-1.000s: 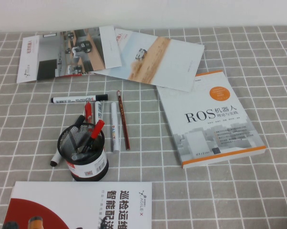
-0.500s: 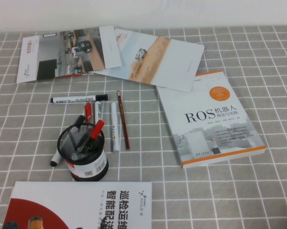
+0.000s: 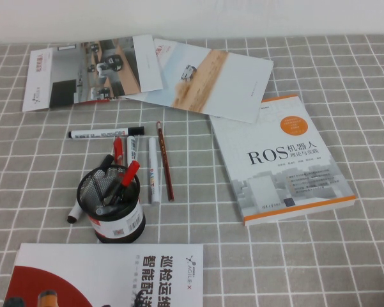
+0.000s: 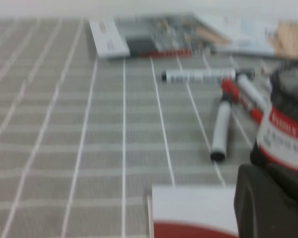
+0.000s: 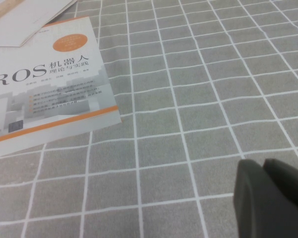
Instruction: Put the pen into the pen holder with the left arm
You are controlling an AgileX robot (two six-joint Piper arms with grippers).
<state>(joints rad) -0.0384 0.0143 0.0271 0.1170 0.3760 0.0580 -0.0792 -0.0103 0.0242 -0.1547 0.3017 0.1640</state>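
The black mesh pen holder (image 3: 115, 220) with a white-and-red label stands at the front left. A pen (image 3: 128, 174) with a red cap and black barrel stands inside it and leans over the rim. A second red-tipped pen (image 3: 117, 148) lies just behind the holder. Neither gripper shows in the high view. In the left wrist view my left gripper (image 4: 265, 173) is shut and empty, well above the table, in front of the holder (image 4: 287, 134) and short of it. In the right wrist view my right gripper (image 5: 263, 166) is shut and empty over bare checked cloth.
White markers (image 3: 106, 133) (image 3: 153, 169) and a dark-red pencil (image 3: 165, 163) lie behind and right of the holder; another marker (image 3: 73, 215) lies to its left. A ROS book (image 3: 281, 160) lies right, leaflets (image 3: 89, 71) at the back, a red-and-white booklet (image 3: 115, 275) in front.
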